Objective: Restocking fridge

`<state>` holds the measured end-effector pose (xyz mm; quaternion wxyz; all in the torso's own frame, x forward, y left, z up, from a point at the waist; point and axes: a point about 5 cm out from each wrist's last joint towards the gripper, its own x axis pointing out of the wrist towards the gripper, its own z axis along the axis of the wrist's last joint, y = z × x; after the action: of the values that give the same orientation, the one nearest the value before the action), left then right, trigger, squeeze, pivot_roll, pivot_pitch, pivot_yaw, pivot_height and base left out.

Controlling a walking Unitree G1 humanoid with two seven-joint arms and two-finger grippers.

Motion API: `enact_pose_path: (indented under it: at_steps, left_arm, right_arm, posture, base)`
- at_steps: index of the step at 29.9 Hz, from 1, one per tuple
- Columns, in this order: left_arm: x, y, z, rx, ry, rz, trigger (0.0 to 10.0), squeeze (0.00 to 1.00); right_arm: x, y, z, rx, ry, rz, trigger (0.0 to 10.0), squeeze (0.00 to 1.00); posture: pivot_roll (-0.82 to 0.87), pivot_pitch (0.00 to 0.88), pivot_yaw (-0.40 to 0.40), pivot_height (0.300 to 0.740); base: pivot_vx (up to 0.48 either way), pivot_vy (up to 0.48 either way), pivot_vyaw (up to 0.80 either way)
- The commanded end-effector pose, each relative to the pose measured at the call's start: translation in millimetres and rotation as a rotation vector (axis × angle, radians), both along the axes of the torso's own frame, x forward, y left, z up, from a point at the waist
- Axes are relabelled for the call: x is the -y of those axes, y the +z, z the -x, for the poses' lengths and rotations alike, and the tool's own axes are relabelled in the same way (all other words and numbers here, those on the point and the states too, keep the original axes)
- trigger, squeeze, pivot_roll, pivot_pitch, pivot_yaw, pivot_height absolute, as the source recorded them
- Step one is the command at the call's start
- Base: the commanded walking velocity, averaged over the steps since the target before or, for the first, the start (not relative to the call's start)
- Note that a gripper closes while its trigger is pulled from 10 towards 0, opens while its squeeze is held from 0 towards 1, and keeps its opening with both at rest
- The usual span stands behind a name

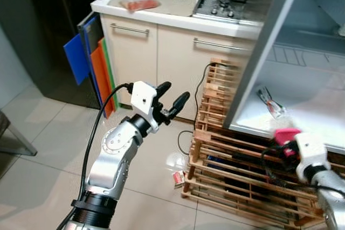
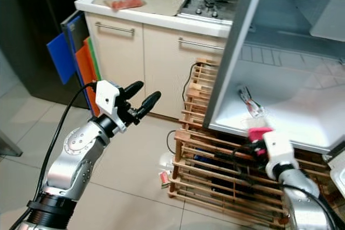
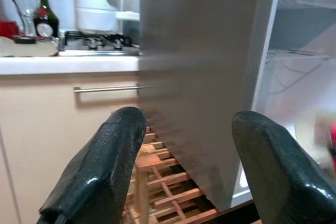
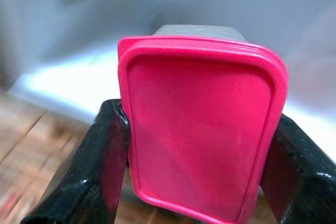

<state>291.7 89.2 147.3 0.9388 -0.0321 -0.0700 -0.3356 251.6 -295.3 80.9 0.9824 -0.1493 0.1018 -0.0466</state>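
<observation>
Tightly pinched between the right gripper's [image 4: 202, 150] two black fingers [image 4: 92, 161] sits a container with a pink lid [image 4: 202, 124], held just in front of the open fridge's [image 2: 280, 100] lower edge, above the wooden crate rack [image 1: 226, 160] on which the fridge rests. Further left, the left gripper [image 1: 171, 97] is raised over the tiled floor [image 1: 48, 149] with its fingers [image 3: 100, 166] spread and holding nothing, pointing toward the fridge's side wall and the kitchen surface [image 1: 161, 12] with its hob [image 1: 221, 4].

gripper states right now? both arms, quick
Left gripper: open, empty, raised in front of the counter cabinets.
Right gripper: shut on the pink-lidded container, at the open fridge front edge.
</observation>
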Motion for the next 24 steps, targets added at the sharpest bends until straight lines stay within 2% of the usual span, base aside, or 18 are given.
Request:
enact_pose_path:
  at_steps: [1, 3, 4, 8, 11, 12, 13, 14, 18, 22, 23, 24]
  left_arm:
    - [3.8, 0.4, -2.8, -0.008, -0.01, -0.005, 10.0, 0.0]
    - [9.3, -3.7, -4.6, -0.022, -0.022, -0.016, 10.0, 0.0]
    - [17.3, -9.2, -5.5, -0.032, -0.055, -0.049, 10.0, 0.0]
    - [35.1, -18.2, -10.5, -0.054, -0.125, -0.092, 10.0, 0.0]
    - [52.4, -19.1, -19.9, -0.033, -0.131, -0.15, 10.0, 0.0]
    - [52.4, -19.1, -19.9, -0.033, -0.131, -0.15, 10.0, 0.0]
    - [67.3, -17.0, -26.2, 0.023, -0.095, -0.215, 10.0, 0.0]
    - [75.0, -16.2, -28.0, 0.038, -0.085, -0.226, 10.0, 0.0]
    - [100.7, -11.4, -26.6, 0.119, -0.056, -0.246, 10.0, 0.0]
    - [121.6, -11.0, -22.8, 0.139, -0.019, -0.226, 10.0, 0.0]
    - [128.7, -10.8, -19.4, 0.157, -0.047, -0.204, 10.0, 0.0]
    - [128.7, -10.8, -19.4, 0.157, -0.047, -0.204, 10.0, 0.0]
  right_arm:
    - [0.2, 18.3, -8.3, 0.114, -0.041, 0.003, 0.0, 0.18]
    - [-2.3, 26.1, -14.6, 0.162, -0.066, -0.004, 0.0, 0.17]
    - [-5.2, 28.9, -18.8, 0.182, -0.08, -0.017, 0.0, 0.17]
    - [-13.2, 30.7, -27.6, 0.198, -0.09, -0.045, 0.0, 0.17]
    - [-13.8, 28.1, -32.6, 0.196, -0.116, -0.064, 0.0, 0.17]
    - [-13.8, 28.1, -32.6, 0.196, -0.116, -0.064, 0.0, 0.17]
    - [-12.5, 27.7, -36.1, 0.197, -0.144, -0.077, 0.0, 0.17]
    - [-12.2, 27.7, -37.8, 0.197, -0.156, -0.086, 0.0, 0.17]
    - [-15.3, 27.9, -43.6, 0.191, -0.155, -0.106, 0.0, 0.17]
    - [-22.3, 27.3, -52.5, 0.17, -0.131, -0.138, 0.0, 0.17]
    - [-25.6, 28.3, -57.0, 0.169, -0.115, -0.136, 0.0, 0.16]
    - [-25.6, 28.3, -57.0, 0.169, -0.115, -0.136, 0.0, 0.16]
  posture:
    - [-0.06, 0.0, -0.015, 0.74]
    - [-0.06, 0.0, -0.016, 0.74]
    - [-0.06, 0.0, -0.016, 0.74]
    - [-0.07, 0.0, -0.014, 0.74]
    - [-0.07, 0.0, -0.015, 0.74]
    - [-0.07, 0.0, -0.015, 0.74]
    - [-0.07, 0.0, -0.017, 0.74]
    - [-0.08, 0.0, -0.018, 0.74]
    - [-0.09, 0.0, -0.024, 0.74]
    - [-0.1, 0.0, -0.028, 0.74]
    - [-0.1, 0.0, -0.029, 0.74]
    - [-0.1, 0.0, -0.029, 0.74]
  base:
    - [0.0, 0.0, 0.0]
    - [0.0, 0.0, 0.0]
    - [0.0, 0.0, 0.0]
    - [0.0, 0.0, 0.0]
    - [0.0, 0.0, 0.0]
    - [0.0, 0.0, 0.0]
    - [0.0, 0.0, 0.0]
    - [0.0, 0.0, 0.0]
    - [0.0, 0.0, 0.0]
    - [0.0, 0.0, 0.0]
    - [0.0, 0.0, 0.0]
    - [0.0, 0.0, 0.0]
